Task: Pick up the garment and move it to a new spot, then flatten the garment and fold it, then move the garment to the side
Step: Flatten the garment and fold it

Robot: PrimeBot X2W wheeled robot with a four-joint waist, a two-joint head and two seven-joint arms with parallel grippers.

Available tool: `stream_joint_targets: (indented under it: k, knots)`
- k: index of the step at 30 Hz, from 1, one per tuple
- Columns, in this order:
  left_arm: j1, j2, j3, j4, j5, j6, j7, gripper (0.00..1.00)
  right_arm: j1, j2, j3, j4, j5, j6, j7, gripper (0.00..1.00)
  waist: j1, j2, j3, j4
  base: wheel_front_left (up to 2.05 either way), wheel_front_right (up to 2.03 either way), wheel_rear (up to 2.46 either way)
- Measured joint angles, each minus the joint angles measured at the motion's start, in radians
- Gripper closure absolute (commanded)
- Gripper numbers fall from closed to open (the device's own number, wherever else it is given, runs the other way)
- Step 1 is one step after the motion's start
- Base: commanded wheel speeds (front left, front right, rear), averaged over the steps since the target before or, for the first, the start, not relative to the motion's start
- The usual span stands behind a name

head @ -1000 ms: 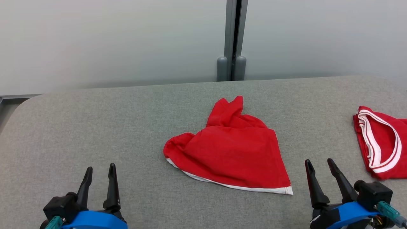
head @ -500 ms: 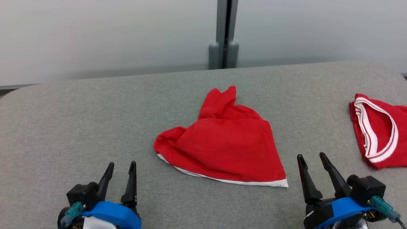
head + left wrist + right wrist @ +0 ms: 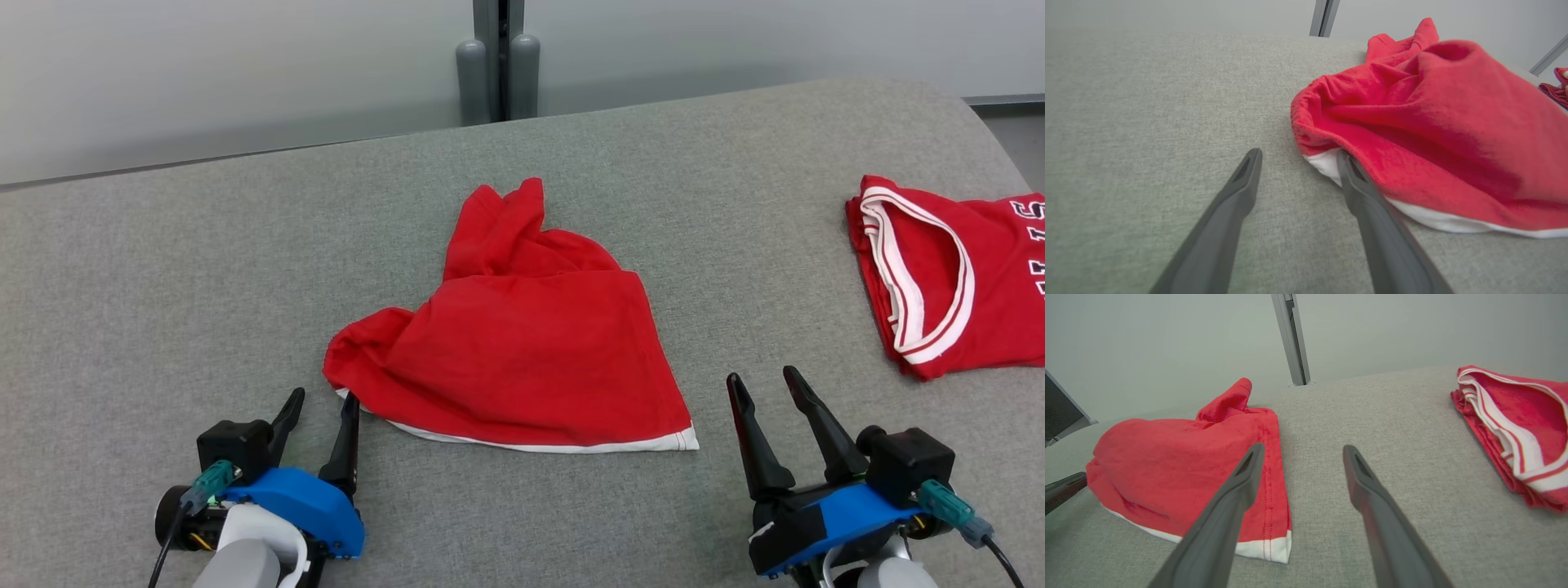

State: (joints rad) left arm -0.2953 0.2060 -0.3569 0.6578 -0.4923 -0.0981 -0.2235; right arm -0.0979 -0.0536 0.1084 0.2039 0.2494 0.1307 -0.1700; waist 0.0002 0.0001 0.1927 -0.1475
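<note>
Fingers spread, the right gripper points across a grey surface, a crumpled red garment left, a white-trimmed red shirt right.

The garment and the folded jersey each run off a view's right edge

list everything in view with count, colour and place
crumpled red garment with white hem: one, red, middle of the table
folded red jersey with white striped collar: one, red and white, table's right end
grey fabric-covered table: one, grey, under both
grey metal post: one, grey, behind the table's far edge
left gripper: one, dark fingers, open, at the garment's left corner
right gripper: one, dark fingers, open, just right of the hem corner
</note>
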Motion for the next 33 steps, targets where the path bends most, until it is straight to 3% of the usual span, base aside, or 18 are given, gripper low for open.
stream_joint_targets:
  k: [10,11,12,19,28,29,31,33]
  knots:
    - [-0.055,-0.008,-0.043,0.073,0.010,-0.014,-0.003,0.00,-0.020,0.001,0.012,0.020,0.008,0.000,-0.016,0.00,-0.0001,0.0000,0.014,-0.016,0.00,0.00,0.00]
    - [-0.064,-0.008,-0.048,0.081,0.014,-0.015,0.002,0.79,-0.024,0.001,0.021,0.023,0.008,0.000,-0.011,0.00,-0.0001,0.0000,0.017,-0.017,0.00,0.00,0.00]
    - [-0.071,-0.007,-0.052,0.090,0.018,-0.015,0.005,1.00,-0.026,0.002,0.028,0.030,0.009,0.000,-0.001,0.00,-0.0001,0.0000,0.020,-0.019,0.00,0.00,0.00]
    - [-0.098,-0.014,-0.072,0.121,0.016,-0.018,0.001,1.00,-0.024,0.002,0.043,0.106,-0.017,0.000,0.114,0.00,-0.0001,0.0000,0.031,-0.015,0.00,0.00,0.00]
    - [-0.111,-0.025,-0.101,0.128,0.010,-0.026,-0.013,1.00,-0.083,0.004,0.138,0.238,-0.018,0.000,0.141,0.00,-0.0002,0.0000,0.046,0.020,0.00,0.00,0.00]
    - [-0.113,-0.026,-0.105,0.128,0.010,-0.026,-0.016,1.00,-0.091,0.004,0.142,0.245,-0.015,0.000,0.133,0.10,-0.0003,0.0000,0.047,0.025,0.00,0.00,0.00]
    - [-0.113,-0.027,-0.111,0.128,0.010,-0.026,-0.016,1.00,-0.105,0.004,0.141,0.260,-0.010,0.000,0.123,1.00,-0.0002,0.0000,0.045,0.033,0.00,0.00,0.00]
    - [-0.113,-0.026,-0.115,0.123,0.010,-0.026,-0.018,1.00,-0.107,0.004,0.128,0.266,0.011,0.000,0.107,1.00,-0.0002,0.0000,0.039,0.039,0.00,0.00,0.00]
